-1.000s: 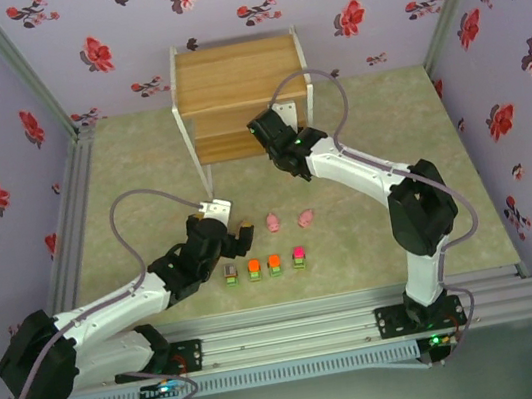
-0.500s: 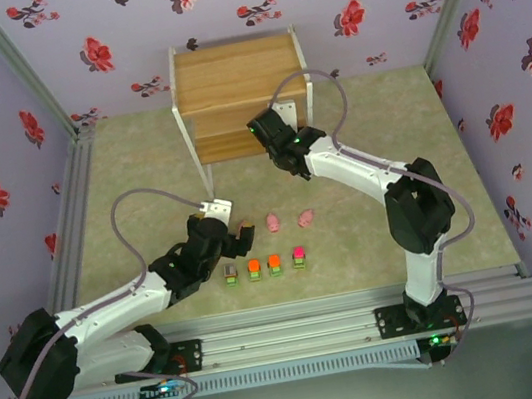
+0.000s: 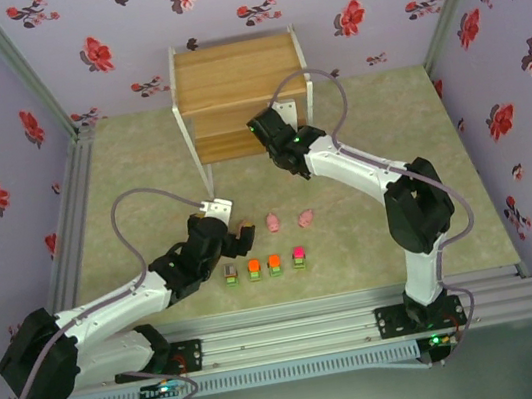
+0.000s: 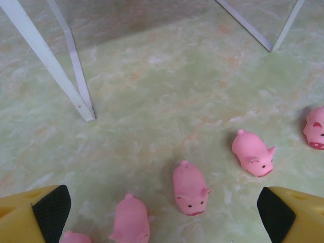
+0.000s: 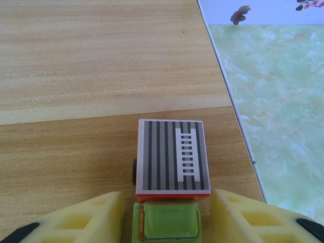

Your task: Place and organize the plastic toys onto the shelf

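My right gripper [image 5: 168,218] hovers low over the shelf's [image 3: 236,73] lower wooden board [image 5: 76,152]. Its yellow fingers [image 5: 98,215] stand a little apart on either side of a small block toy [image 5: 172,157] with a grey striped top and a green front. The toy rests on the board near its right edge, with a thin gap to each finger. My left gripper [image 4: 163,212] is wide open above the floor, with several pink pig toys below it; the nearest pig [image 4: 190,188] lies between the fingers. In the top view two pigs [image 3: 273,222] lie right of my left gripper [image 3: 237,227].
A row of several small block toys [image 3: 254,268] stands on the green floor in front of the pigs. The shelf's white metal legs [image 4: 50,61] stand at the upper left and upper right in the left wrist view. The board's white right edge rail [image 5: 223,76] is close to the toy.
My right gripper's fingers have spread apart and let go of the striped block toy on the lower board. The left arm has hardly moved.
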Available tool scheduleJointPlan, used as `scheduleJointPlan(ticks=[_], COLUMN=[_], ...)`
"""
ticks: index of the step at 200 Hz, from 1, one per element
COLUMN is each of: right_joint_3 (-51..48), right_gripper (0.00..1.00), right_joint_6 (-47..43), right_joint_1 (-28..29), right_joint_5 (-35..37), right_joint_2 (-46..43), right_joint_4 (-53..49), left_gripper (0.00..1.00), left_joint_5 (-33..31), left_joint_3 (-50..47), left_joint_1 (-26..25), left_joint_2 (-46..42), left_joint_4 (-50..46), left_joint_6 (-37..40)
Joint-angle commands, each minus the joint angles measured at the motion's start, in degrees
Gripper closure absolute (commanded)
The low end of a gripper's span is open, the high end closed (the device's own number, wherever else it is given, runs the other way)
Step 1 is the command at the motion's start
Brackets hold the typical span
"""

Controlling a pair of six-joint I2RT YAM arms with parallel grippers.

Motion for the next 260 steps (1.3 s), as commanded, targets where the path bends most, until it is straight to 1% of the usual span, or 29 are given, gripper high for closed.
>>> scheduleJointPlan(ticks=[1,40,79,124,206,260], right_joint_3=[1.6,0.5,-0.5,-3.2,-12.4,-19.4], right_gripper=[0.71,0.71,0.67,0.66,0.66,0.67], right_joint_6=[-0.2,0.1,-0.1,0.8,4.3,9.0], right_joint_1=[0.0,1.6,3.1,4.5,9.4,12.9], right_joint_5=[0.3,2.0,3.7,4.2,5.4,6.0], right_joint_2=[-1.8,-3.8,-5.6,-8.4,-16.1,-22.0], right_joint_4=[-0.4,-0.3,-0.4,-0.5,-0.7,-1.6], left_gripper=[0.01,0.01,0.01,0.01,0.02,0.02], left_joint_5=[0.3,0.3,0.3,0.3,0.3,0.3], left_joint_3=[1.7,1.6,1.6,1.7,1.6,1.7], left_joint_1=[0.4,0.4,0.4,0.5,0.7,1.2], left_joint_2=[0.2,0.1,0.0,0.0,0.0,0.1], left_joint_4=[0.8,0.8,0.8,0.8,0.7,0.6], left_joint_6=[-0.7,-0.7,-0.7,-0.7,-0.6,-0.7])
